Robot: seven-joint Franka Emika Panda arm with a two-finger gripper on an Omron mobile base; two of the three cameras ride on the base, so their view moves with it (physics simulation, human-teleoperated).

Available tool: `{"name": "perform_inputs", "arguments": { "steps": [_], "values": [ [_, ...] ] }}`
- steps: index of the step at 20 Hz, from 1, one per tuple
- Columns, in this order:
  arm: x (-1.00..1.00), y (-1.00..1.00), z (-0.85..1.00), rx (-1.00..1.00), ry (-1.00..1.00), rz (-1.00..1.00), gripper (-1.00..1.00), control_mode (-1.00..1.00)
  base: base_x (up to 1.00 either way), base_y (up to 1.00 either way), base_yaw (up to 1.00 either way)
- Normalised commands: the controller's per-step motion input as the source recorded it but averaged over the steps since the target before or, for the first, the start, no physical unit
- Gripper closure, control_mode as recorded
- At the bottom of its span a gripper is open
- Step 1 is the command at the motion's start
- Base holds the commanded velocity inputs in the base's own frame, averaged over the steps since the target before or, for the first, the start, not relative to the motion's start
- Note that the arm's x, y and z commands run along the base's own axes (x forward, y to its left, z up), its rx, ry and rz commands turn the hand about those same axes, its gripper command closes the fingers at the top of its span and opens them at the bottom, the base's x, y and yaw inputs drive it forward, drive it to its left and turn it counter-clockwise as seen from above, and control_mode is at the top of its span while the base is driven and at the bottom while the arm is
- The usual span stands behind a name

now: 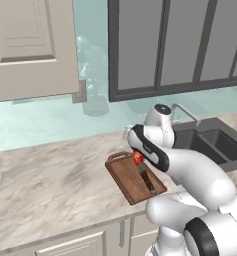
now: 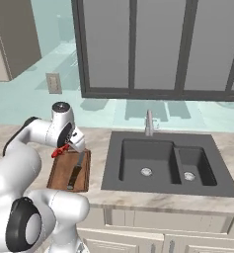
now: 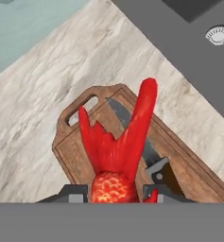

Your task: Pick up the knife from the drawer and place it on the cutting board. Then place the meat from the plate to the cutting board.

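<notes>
My gripper is shut on the meat, a bright red-orange piece with two prongs pointing away from the hand. It hangs just above the far end of the reddish-brown cutting board. The knife lies lengthwise on the board, grey blade toward the board's handle hole and dark handle toward the counter's front edge. From the left base the meat shows under the hand over the board, with the knife beside it. The plate is out of view. I cannot tell which cream front below the counter is the drawer.
A dark double sink with a faucet sits right of the board. The marble counter stretches left of the board. A wall cabinet hangs at upper left and a dark-framed window stands behind the sink.
</notes>
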Motion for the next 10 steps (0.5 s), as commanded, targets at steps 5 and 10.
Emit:
{"name": "perform_inputs", "arguments": {
  "steps": [5,10],
  "values": [
    [0.19,0.00,-0.12,0.00,0.04,0.01,1.00,-1.00,0.00,0.00,0.00],
    [0.00,0.09,-0.13,-0.03,0.20,0.14,1.00,-1.00,0.00,0.00,0.00]
  ]
}}
